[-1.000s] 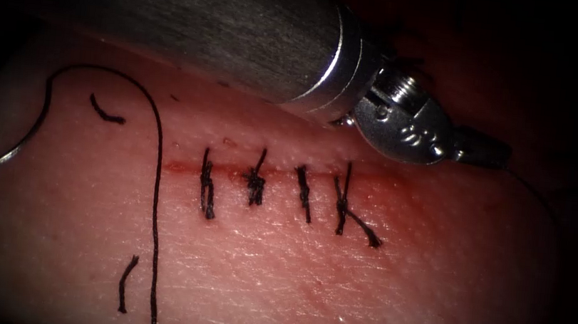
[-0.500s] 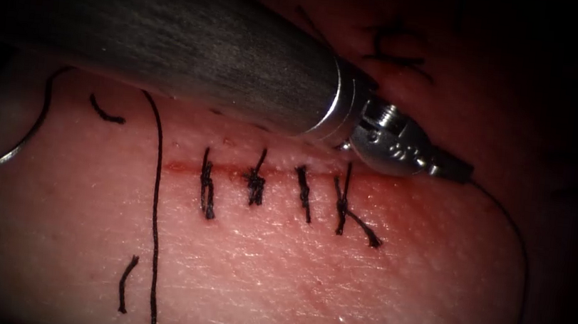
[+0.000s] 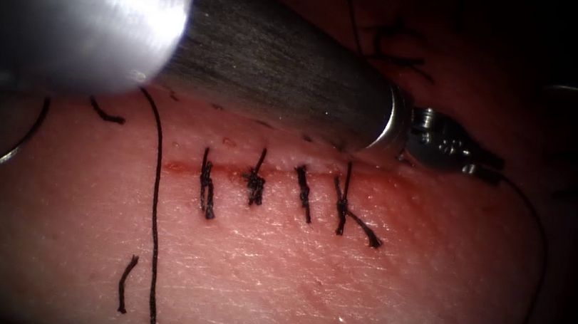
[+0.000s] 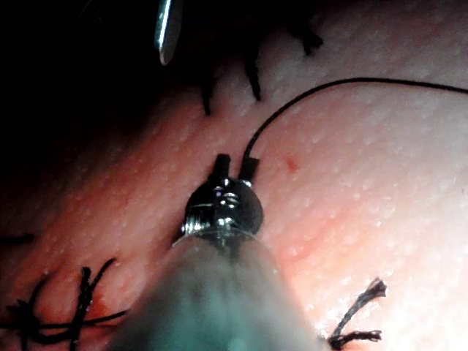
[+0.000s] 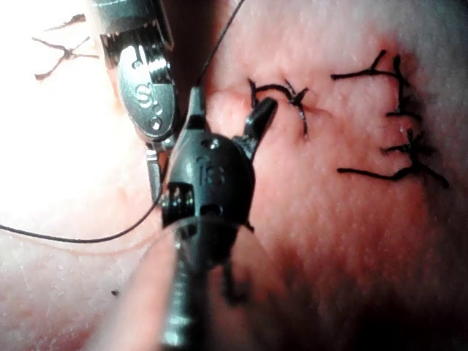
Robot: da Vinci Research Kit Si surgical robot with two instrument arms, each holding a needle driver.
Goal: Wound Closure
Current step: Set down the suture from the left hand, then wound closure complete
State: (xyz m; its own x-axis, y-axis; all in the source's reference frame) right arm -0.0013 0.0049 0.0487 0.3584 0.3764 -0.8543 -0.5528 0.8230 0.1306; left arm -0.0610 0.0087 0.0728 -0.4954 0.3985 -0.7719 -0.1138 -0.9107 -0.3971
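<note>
The tissue (image 3: 291, 277) has a cut (image 3: 181, 167) closed by several dark stitches (image 3: 303, 193). My left tool (image 3: 486, 170) reaches in from the upper left, past the cut's right end. It is open, with one finger at the thread (image 3: 542, 246), which curves away down the right side. The same tool (image 4: 235, 164) and thread (image 4: 307, 91) show in the left wrist view. The needle (image 3: 14, 147) lies free on the tissue at the far left, held by neither tool. In the right wrist view my right tool (image 5: 227, 108) is open and holds nothing, beside the left tool (image 5: 153, 179).
A long strand of thread (image 3: 152, 241) runs down the tissue left of the stitches. Two cut thread ends (image 3: 104, 112) (image 3: 124, 284) lie near it. The left shaft (image 3: 277, 68) crosses above the cut. Red fluid tints the cut line. A slim bright metal piece (image 4: 164, 33) shows beyond the left tool.
The left tool dipped toward the cut's right end, then slid further right with the thread trailing. Its shaft now covers the thread loop at the upper left.
</note>
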